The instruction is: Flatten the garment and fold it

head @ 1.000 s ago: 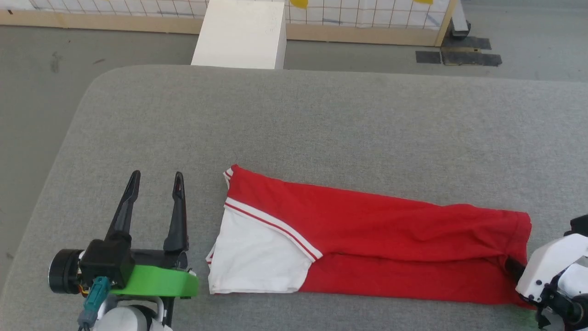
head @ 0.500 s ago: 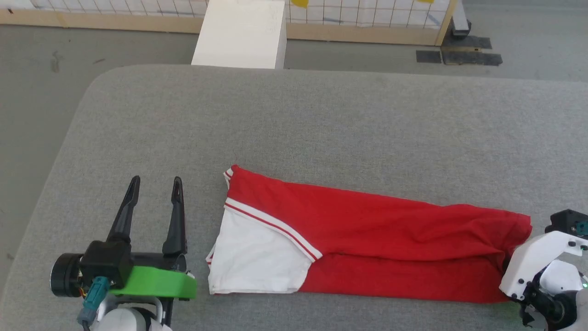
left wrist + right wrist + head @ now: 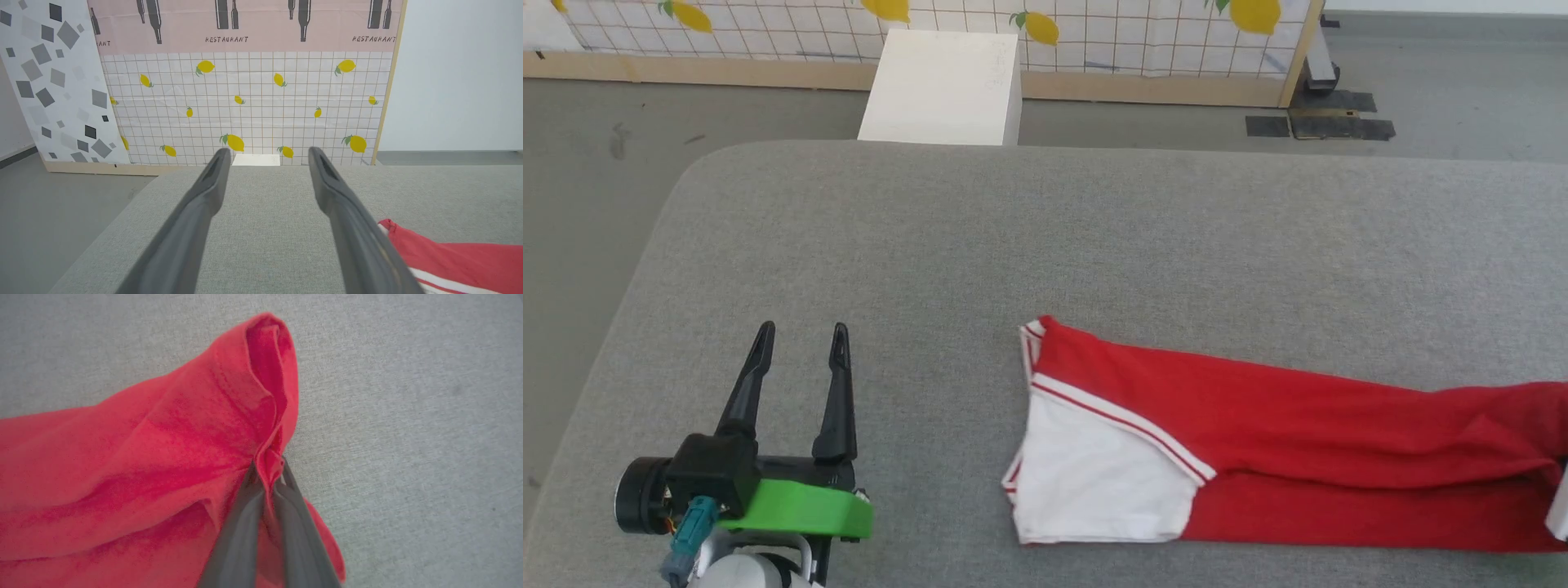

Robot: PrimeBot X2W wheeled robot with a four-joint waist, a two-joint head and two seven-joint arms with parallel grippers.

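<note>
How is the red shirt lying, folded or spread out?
Folded: the jersey is a long narrow band, with its white sleeve lying over red layers.

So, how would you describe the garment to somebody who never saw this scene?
Find the big grey padded table. On its near side lies the garment, a long folded strip. It alone is red, with a white sleeve and striped trim at its left end.

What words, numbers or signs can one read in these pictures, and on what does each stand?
"RESTAURANT": printed twice in full on the pink panel, under the bottle shapes.
"ANT": a third print on that panel, cut off at its left edge.
On the white box: faint marks, too faint to read.
On the garment: no text on the visible side.
</note>
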